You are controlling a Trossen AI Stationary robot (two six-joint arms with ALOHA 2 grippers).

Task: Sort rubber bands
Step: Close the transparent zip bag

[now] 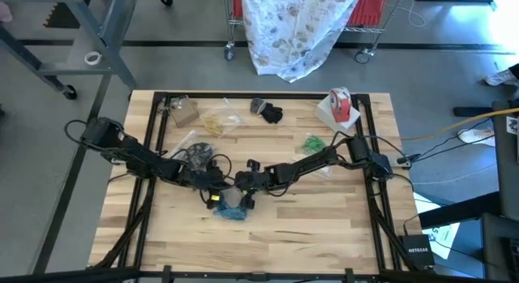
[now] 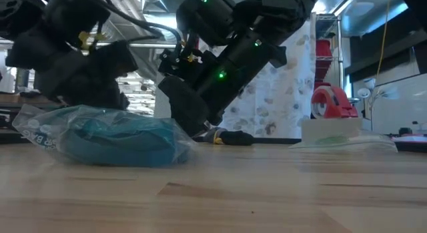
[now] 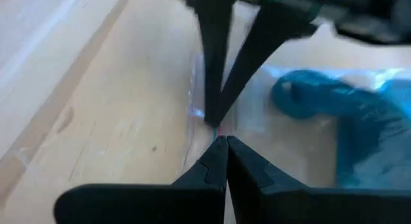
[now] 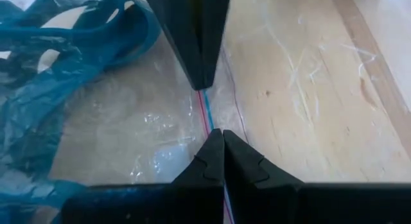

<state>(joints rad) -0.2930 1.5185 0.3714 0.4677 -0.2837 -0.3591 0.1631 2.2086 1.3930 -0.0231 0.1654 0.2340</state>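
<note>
In the lower middle of the high view lies a clear plastic bag [image 1: 233,210] full of teal-blue rubber bands [image 2: 127,141]. The left gripper [image 3: 224,142] and right gripper [image 4: 218,135] meet tip to tip, both pinched shut on the bag's zip edge. A hard tug could rip the thin plastic or slip off. Farther back wait green bands [image 1: 315,143].
</note>
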